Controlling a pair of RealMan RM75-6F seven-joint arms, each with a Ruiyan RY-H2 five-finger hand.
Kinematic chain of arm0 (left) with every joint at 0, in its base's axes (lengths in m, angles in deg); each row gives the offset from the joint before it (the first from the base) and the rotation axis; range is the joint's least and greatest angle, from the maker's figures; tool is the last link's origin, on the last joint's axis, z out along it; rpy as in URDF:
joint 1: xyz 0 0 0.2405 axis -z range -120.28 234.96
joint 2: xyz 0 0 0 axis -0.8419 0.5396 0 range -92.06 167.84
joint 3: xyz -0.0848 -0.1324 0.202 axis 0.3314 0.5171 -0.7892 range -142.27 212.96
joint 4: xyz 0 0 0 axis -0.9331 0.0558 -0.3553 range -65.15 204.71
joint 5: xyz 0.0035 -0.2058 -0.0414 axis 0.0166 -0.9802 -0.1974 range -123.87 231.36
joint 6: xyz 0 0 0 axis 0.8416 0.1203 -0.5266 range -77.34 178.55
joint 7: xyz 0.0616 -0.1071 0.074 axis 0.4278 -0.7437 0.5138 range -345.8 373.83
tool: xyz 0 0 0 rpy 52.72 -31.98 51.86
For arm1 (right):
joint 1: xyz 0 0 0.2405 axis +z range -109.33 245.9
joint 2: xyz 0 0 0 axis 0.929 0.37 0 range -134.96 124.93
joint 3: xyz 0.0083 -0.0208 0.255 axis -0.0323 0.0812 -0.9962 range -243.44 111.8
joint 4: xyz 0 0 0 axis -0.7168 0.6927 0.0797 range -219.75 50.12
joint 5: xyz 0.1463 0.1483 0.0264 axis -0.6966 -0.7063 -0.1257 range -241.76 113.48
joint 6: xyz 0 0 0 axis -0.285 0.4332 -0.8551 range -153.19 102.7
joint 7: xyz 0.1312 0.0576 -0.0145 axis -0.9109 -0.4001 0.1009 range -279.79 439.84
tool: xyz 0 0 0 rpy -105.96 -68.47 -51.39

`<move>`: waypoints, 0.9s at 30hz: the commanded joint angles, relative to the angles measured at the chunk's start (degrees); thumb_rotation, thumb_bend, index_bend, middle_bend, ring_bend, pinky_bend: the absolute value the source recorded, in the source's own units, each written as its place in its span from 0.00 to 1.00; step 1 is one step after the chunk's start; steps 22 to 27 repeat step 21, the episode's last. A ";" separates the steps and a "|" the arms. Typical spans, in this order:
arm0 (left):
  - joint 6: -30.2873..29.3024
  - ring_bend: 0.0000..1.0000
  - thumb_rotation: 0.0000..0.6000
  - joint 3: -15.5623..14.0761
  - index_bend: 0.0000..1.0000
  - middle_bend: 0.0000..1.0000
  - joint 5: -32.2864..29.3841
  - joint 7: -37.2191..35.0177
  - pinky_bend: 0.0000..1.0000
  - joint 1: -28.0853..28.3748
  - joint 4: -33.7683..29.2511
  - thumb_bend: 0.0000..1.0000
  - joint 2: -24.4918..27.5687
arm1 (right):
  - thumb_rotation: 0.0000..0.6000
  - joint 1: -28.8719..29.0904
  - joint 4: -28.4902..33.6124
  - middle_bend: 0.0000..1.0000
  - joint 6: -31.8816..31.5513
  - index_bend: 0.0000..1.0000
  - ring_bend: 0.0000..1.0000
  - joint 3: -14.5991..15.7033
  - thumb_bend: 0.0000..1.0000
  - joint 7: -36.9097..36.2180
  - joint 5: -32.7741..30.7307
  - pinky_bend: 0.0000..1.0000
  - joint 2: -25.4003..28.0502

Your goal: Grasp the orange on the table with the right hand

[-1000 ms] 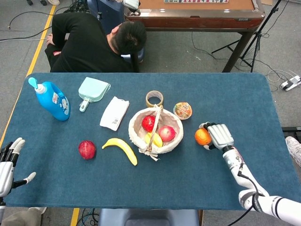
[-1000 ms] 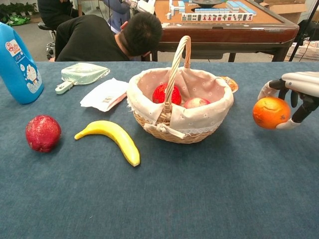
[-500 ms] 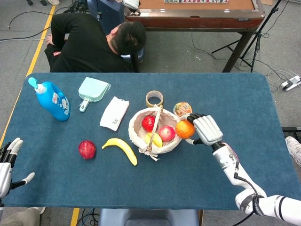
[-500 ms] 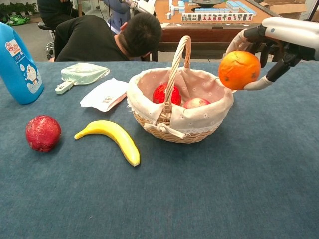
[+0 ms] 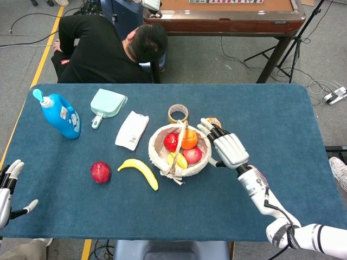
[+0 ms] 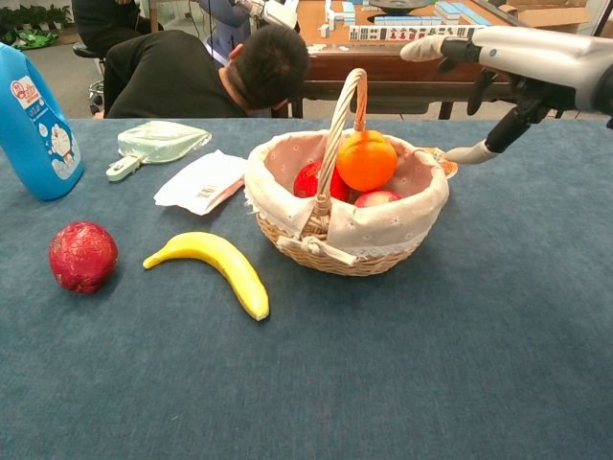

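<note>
Hovering with fingers spread apart and holding nothing: right hand (image 5: 227, 149), raised beside the right rim of the basket (image 5: 160, 157); in the chest view (image 6: 522, 57) stretching out above and to the right of the basket, thumb pointing down toward the table (image 6: 431, 364).

Sitting inside the basket (image 6: 383, 230), just left of the right hand and not touching it: orange (image 5: 188, 139), resting on top of the other fruit; in the chest view (image 6: 365, 160) lying against the upright basket handle (image 6: 337, 134).

Lying under and beside the orange in the basket: red fruit (image 5: 171, 141), pink apple (image 5: 192, 154), something yellow (image 5: 177, 160).

Peeking out behind the fingers of the right hand: small round cup (image 5: 213, 122), mostly hidden.

Standing just beyond the basket, left of the hand: tape roll (image 5: 178, 113).

Lying farther left of the hand on the table: banana (image 5: 140, 171), red round fruit (image 5: 100, 171), white packet (image 5: 132, 129), pale green dustpan (image 5: 106, 105), blue bottle (image 5: 59, 115).

Resting at the near left corner, well apart from everything: left hand (image 5: 6, 187), fingers apart, holding nothing.

Bending over at the far edge of the table: person in black (image 5: 108, 46).
</note>
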 commanded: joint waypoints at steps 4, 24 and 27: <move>0.57 0.00 1.00 0.24 0.04 0.00 -0.36 -0.35 0.08 0.29 0.47 0.17 0.00 | 1.00 -7.82 0.20 0.05 -8.30 0.00 0.08 4.65 0.20 -2.02 3.60 0.35 5.89; 2.89 0.00 1.00 0.92 0.04 0.00 -0.09 1.48 0.08 2.54 0.11 0.17 -1.41 | 1.00 -25.53 -5.18 0.13 -23.87 0.00 0.11 12.72 0.20 -13.39 9.62 0.36 14.63; 2.89 0.00 1.00 0.92 0.04 0.00 -0.09 1.48 0.08 2.54 0.11 0.17 -1.41 | 1.00 -25.53 -5.18 0.13 -23.87 0.00 0.11 12.72 0.20 -13.39 9.62 0.36 14.63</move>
